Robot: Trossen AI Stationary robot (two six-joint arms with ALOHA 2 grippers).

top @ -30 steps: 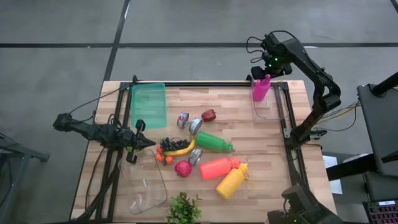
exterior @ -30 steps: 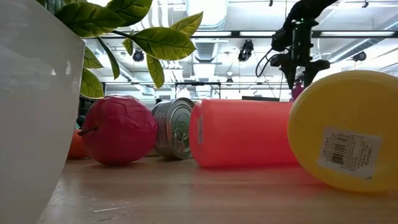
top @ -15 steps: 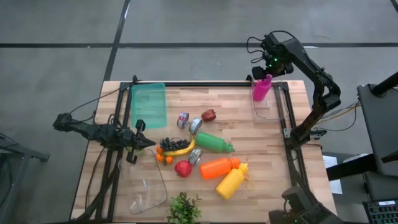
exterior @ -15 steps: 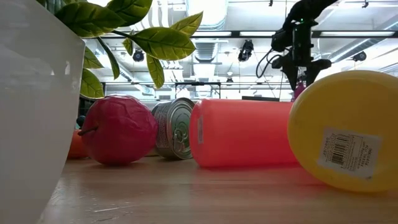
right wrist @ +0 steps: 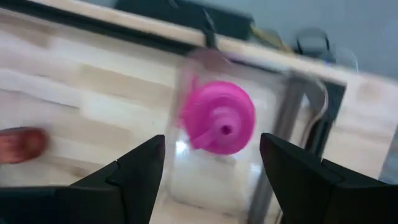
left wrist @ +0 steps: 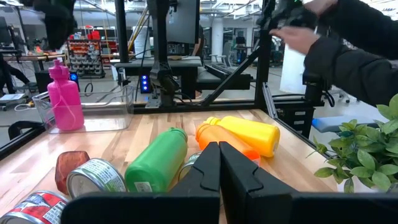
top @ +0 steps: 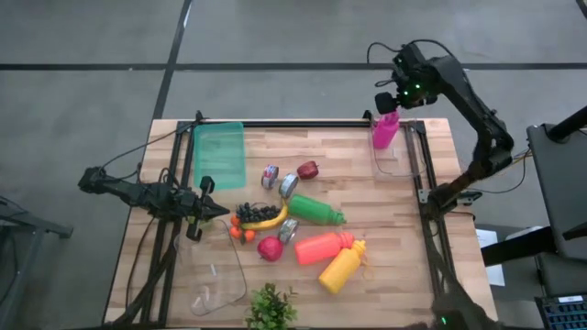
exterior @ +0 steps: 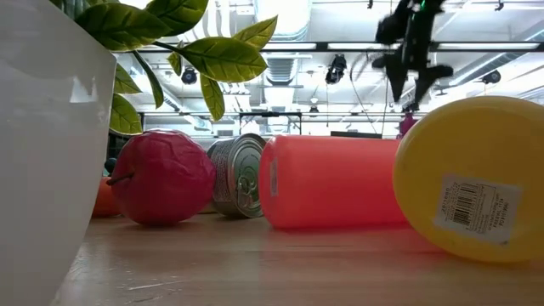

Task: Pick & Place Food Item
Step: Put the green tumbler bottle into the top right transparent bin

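Wooden tabletop, far right corner: pink bottle [top: 385, 129] stands upright in the clear bin [top: 396, 160], your right gripper [top: 401, 94] just above it, fingers apart and empty—lift straight clear, don't clip the cap; left gripper [top: 223, 211] waits pinched together by the fruit.

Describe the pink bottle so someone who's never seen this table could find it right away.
Look at the far right corner of the wooden table, under the right arm. A clear bin sits there, and the pink bottle stands upright in it, the only pink item, apart from the central clutter.
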